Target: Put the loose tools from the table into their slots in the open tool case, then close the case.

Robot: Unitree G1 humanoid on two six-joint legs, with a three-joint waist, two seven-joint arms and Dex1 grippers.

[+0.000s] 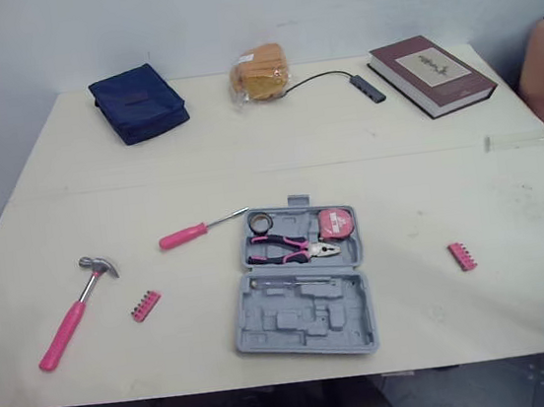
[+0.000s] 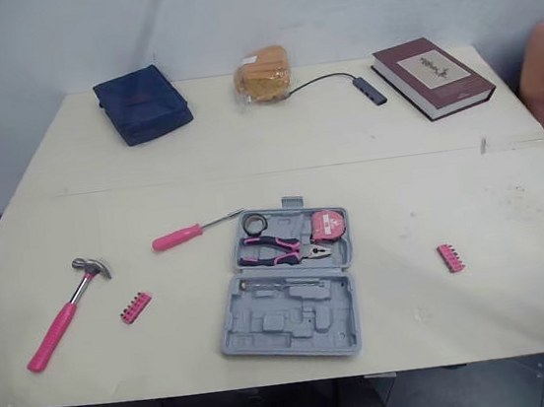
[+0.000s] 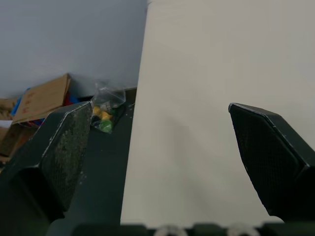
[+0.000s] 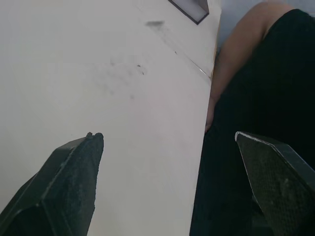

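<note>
Though open, grey tool case (image 1: 303,311); lettering on book (image 1: 432,74) illegible.

Matt grey plastic tool case (image 1: 304,304), pink-handled hammer (image 1: 71,315) with shiny metal head, smooth matt table (image 1: 447,172).

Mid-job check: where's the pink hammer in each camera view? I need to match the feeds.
Left eye view: hammer lies front-left on the table, left of the open tool case.
Right eye view: hammer in the same front-left spot.
Left wrist view: looks past the table's left edge to cardboard on the floor.
Right wrist view: bare tabletop beside a person's arm.
Shared landmark: the cream table.
</note>
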